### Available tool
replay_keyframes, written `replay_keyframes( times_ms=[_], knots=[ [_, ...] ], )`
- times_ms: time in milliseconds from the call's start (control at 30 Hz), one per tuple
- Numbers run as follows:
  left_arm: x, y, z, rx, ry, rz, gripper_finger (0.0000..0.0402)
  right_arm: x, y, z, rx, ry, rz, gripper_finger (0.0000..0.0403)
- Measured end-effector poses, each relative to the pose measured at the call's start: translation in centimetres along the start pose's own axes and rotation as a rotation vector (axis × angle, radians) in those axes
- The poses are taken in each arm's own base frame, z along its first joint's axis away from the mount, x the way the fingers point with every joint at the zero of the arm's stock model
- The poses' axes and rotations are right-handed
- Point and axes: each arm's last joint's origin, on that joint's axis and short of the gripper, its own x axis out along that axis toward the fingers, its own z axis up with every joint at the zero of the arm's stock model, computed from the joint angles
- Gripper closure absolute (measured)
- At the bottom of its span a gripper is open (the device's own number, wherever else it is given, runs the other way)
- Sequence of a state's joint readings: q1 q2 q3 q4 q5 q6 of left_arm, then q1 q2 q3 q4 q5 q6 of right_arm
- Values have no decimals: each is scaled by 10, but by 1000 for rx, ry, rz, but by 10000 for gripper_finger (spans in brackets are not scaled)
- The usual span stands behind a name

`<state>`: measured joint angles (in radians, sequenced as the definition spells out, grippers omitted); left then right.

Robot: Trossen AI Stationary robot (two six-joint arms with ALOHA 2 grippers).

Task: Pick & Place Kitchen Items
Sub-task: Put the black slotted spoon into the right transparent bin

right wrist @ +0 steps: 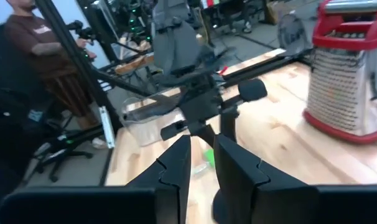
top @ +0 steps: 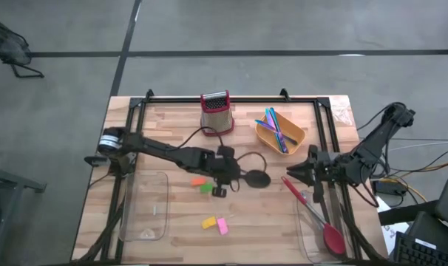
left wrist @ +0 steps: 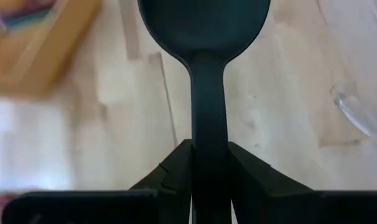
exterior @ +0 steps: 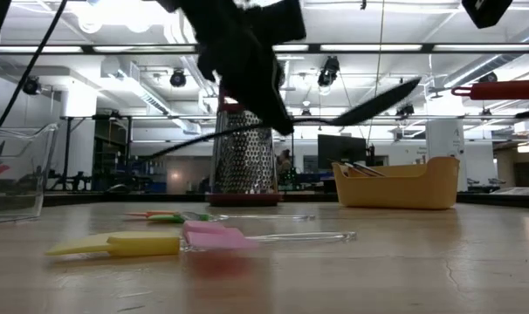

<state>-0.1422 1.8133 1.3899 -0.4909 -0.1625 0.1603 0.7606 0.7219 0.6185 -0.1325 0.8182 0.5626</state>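
Gripping black spoon (top: pixel 250 177) in left claw (top: pixel 225 171), lifted above table (top: pixel 268 222); right claw (top: pixel 296 172) nearly closed, empty.

One camera hangs above and looks straight down on the whole table (top: pixel 283 229). Another sits at the table's surface and looks level across it into the room. Each wrist camera looks forward, very close (past its own fingers). The red grater (top: pixel 216 111) shows in three views.
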Motion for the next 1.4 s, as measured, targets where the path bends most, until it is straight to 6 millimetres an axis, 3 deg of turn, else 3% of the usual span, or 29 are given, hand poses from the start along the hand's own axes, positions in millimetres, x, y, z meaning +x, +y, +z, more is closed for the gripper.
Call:
replay_keyframes(
  times_ms=[167, 333, 500, 733, 1067, 1400],
  knots=[
    [-17, -12, 18, 204, -7, 71, 320, 4, -6, 8, 79, 72, -7, 324],
    [-33, -23, 34, 313, -55, 72, 320, 18, -12, 11, 142, 182, -29, 293],
    [-40, -31, 39, 404, -59, 107, 320, 35, -16, 23, 173, 253, -22, 249],
    [-40, -33, 37, 449, -19, 173, 319, 71, -26, 26, 241, 425, -36, 204],
    [-40, -33, 36, 451, -6, 170, 319, 117, -20, 28, 209, 603, -57, 207],
    [-39, -34, 34, 448, 14, 175, 319, 149, -12, 20, 133, 818, -179, 216]
  ],
)
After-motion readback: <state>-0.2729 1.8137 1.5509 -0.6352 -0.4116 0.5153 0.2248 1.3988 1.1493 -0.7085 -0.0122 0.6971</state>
